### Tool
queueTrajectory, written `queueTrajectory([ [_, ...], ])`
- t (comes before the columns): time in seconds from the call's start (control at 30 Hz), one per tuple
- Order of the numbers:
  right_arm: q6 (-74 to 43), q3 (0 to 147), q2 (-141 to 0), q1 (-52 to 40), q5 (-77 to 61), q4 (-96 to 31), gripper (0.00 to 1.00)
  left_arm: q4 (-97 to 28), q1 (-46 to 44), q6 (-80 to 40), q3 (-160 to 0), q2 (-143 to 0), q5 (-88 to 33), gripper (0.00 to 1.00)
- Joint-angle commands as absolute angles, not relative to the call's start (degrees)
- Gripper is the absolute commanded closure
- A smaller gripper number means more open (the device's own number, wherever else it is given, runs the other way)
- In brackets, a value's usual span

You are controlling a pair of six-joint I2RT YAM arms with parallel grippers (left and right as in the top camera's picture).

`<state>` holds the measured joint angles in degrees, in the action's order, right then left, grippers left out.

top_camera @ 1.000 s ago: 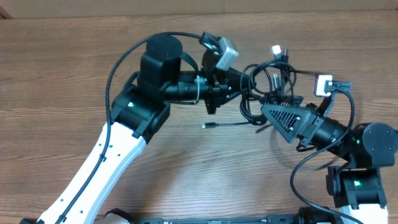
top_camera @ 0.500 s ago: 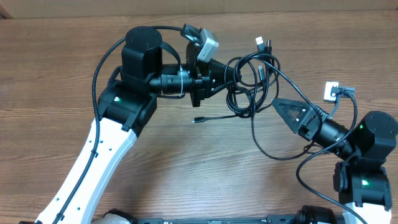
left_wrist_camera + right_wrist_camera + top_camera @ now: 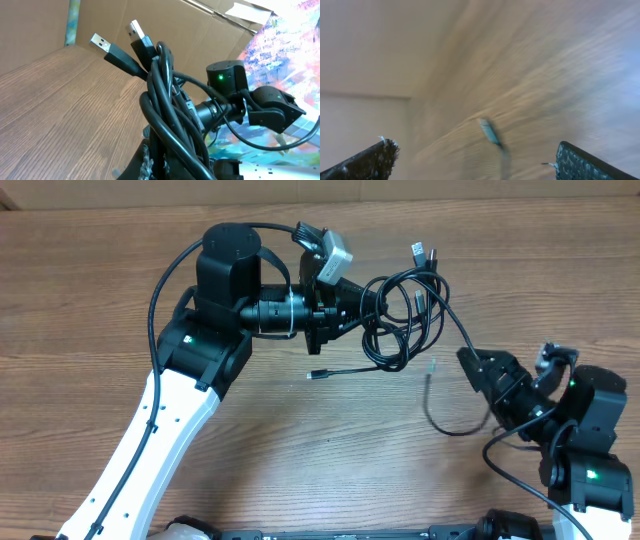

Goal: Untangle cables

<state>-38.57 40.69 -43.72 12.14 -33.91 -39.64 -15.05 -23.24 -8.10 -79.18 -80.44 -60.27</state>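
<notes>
A bundle of thin black cables [image 3: 400, 320] hangs from my left gripper [image 3: 358, 308], which is shut on it above the table. Two USB plugs [image 3: 418, 252] stick out at the bundle's top; they show in the left wrist view as plugs [image 3: 100, 42] above the looped cables [image 3: 165, 100]. One loose end [image 3: 318, 374] hangs above the wood. Another strand runs right and curls down to a free plug [image 3: 430, 365]. My right gripper [image 3: 478, 375] stands open just right of it, holding nothing. In the blurred right wrist view the gripper [image 3: 480, 160] is open, with the plug [image 3: 490, 132] between its spread fingers.
Wooden table [image 3: 300, 450] all round. The left arm's wrist camera block [image 3: 335, 252] sits above the bundle. The right arm's base [image 3: 590, 480] stands at the front right. Cardboard [image 3: 200, 30] lines the far side in the left wrist view.
My right gripper has opened fully, let its strand go and drawn back right and down. The freed strand now hangs slack. The left arm shifted left with the bundle, then held still.
</notes>
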Motion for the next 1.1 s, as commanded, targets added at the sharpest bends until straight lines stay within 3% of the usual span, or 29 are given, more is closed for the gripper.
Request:
queueTrajectory([
  [0.0, -37.65, 40.91, -43.38, 12.51, -19.73, -44.34, 0.0, -15.86, -22.83, -4.62, -79.88, -79.4, -61.08, 0.96],
  [0.23, -36.36, 41.01, -43.35, 12.51, -19.84, -45.52, 0.0, -16.36, -22.83, -2.63, -79.88, -79.4, -61.04, 0.96],
  [0.53, -23.44, 41.01, -43.35, 12.51, -55.83, -28.82, 0.0, -18.31, -22.83, -0.62, -79.88, -79.4, -57.76, 0.96],
  [0.67, -24.27, 41.01, -43.35, 12.51, -69.71, -20.32, 0.0, -20.86, -22.83, -0.64, -79.88, -79.4, -53.91, 0.96],
  [1.07, -32.34, 41.01, -43.35, 12.51, -78.78, -9.19, 0.01, -21.17, -23.33, -3.66, -79.88, -79.4, -50.5, 0.96],
])
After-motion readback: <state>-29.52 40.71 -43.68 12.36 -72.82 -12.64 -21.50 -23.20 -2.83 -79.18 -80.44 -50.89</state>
